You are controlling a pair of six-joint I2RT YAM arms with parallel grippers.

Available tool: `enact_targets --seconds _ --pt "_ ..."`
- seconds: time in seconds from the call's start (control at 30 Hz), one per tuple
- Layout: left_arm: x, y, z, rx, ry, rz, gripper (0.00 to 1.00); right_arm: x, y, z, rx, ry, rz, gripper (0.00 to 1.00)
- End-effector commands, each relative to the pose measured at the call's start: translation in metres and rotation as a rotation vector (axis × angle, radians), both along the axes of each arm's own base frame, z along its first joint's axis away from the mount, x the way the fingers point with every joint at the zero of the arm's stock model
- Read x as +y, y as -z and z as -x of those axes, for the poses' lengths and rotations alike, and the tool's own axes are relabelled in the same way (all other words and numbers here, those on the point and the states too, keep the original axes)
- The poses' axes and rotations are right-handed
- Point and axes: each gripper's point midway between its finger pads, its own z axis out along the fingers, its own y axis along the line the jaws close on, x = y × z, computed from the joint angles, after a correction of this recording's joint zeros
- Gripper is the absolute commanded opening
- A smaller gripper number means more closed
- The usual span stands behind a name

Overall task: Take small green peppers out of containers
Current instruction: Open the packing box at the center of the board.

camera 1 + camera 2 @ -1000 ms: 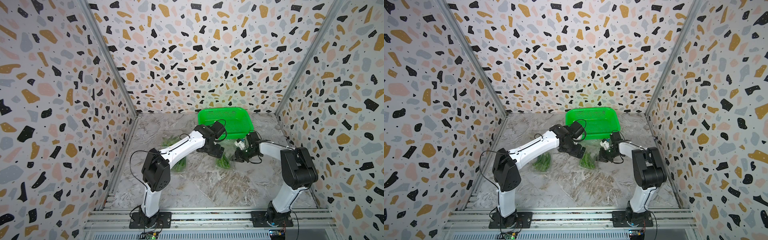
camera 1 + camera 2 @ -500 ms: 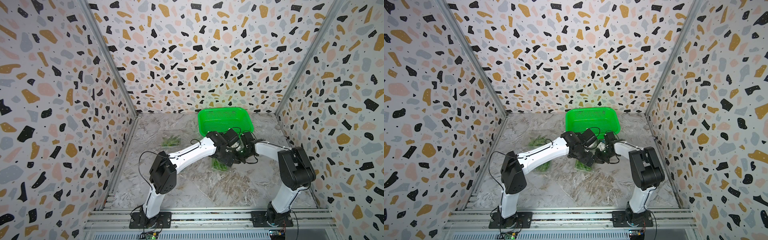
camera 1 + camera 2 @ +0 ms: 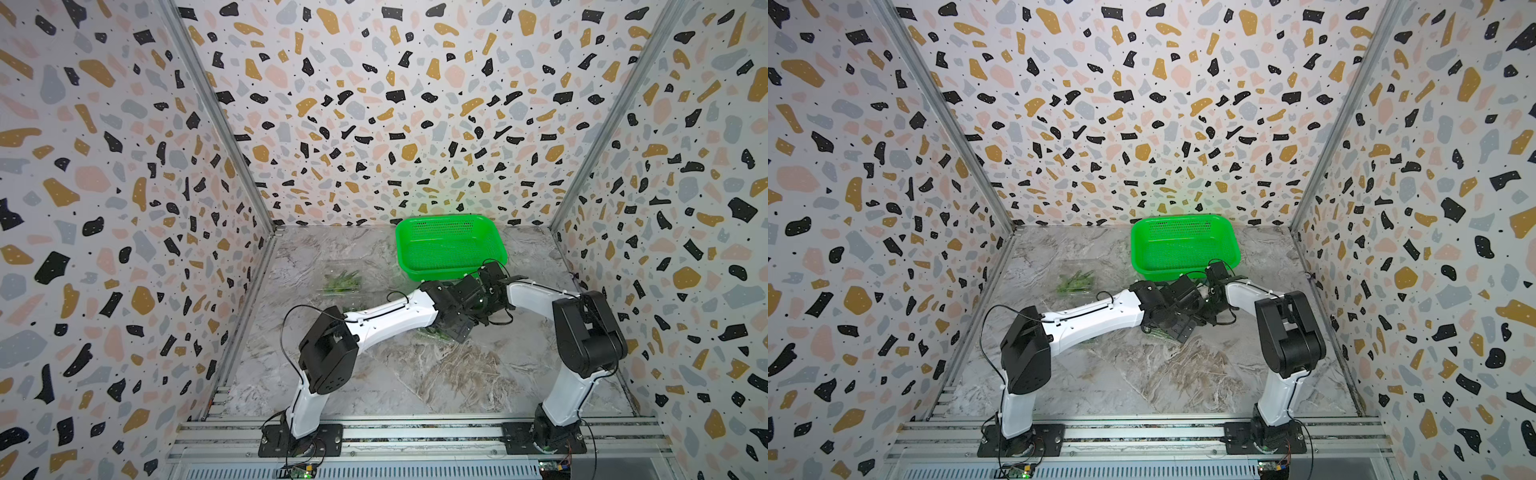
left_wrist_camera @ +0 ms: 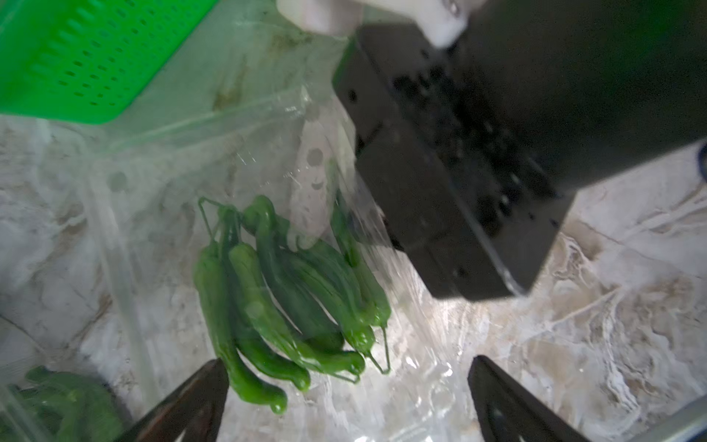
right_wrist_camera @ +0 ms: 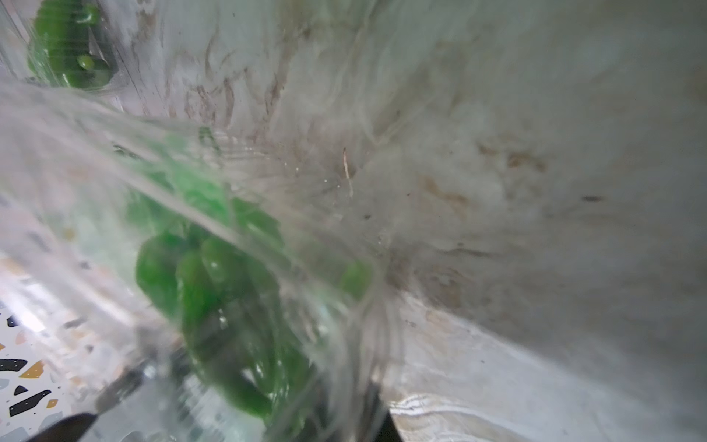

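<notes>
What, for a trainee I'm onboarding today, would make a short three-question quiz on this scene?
1. True or false: the bright green perforated plastic basket stands at the front, beside the arm bases.
2. The left hand is: A) open; B) shut on a pepper; C) out of view.
3. Fill in: in the left wrist view, the slim glossy green peppers lie in a clear plastic clamshell ____.
Key: 1 false; 2 A; 3 container.

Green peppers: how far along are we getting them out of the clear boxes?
Done: nothing, the green basket looks empty. In hand: right gripper pinches one clear clamshell open, open left gripper hovers over its peppers. Left: those, plus two more clamshells of peppers.
</notes>
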Motion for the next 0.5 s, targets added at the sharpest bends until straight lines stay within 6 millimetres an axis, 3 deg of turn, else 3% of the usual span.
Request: enact_targets --seconds 0.0,0.23,0.47 --pt "-0.005 -0.004 -0.02 -0.093 -0.012 -0.02 0.99 0.008 -0.014 0.005 0.006 -0.014 -0.021 0.1" --pt "0.01 0.008 -0.028 -0.158 -0.026 -0.1 0.98 0.006 -0.015 0.014 0.013 -0.019 -0.013 0.07" --pt "0.026 0.001 -0.04 -0.258 -0.051 -0.171 0.95 0.002 -0.015 0.026 0.021 -0.038 -0.002 0.05"
